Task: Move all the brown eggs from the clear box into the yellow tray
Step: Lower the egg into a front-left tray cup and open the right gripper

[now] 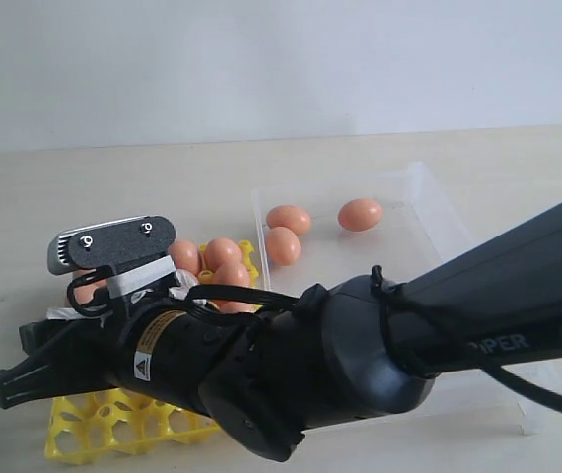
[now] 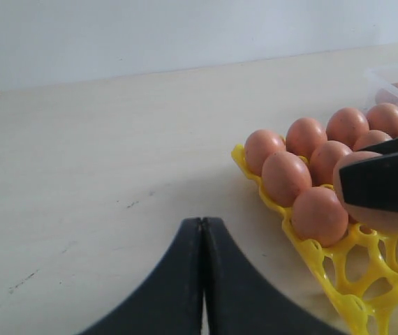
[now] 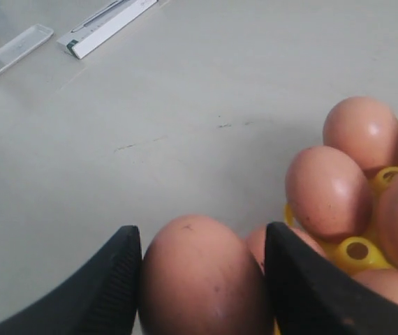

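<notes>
Right hand (image 3: 202, 234) holds egg (image 3: 200, 283) over yellow tray (image 3: 358, 252).

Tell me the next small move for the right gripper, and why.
Probably lower the right gripper slightly and open it. It is shut on a brown egg over the yellow tray, next to seated eggs, with empty cups showing below.

- A pale beige desk (image 1: 113, 177) fills the scene, its surface marked with a few faint dark scuffs.
- A plain white wall (image 1: 261, 59) stands behind it.
- The light is soft and even.
- A flat white box (image 3: 108, 24) lies off to the left on the desk.
</notes>
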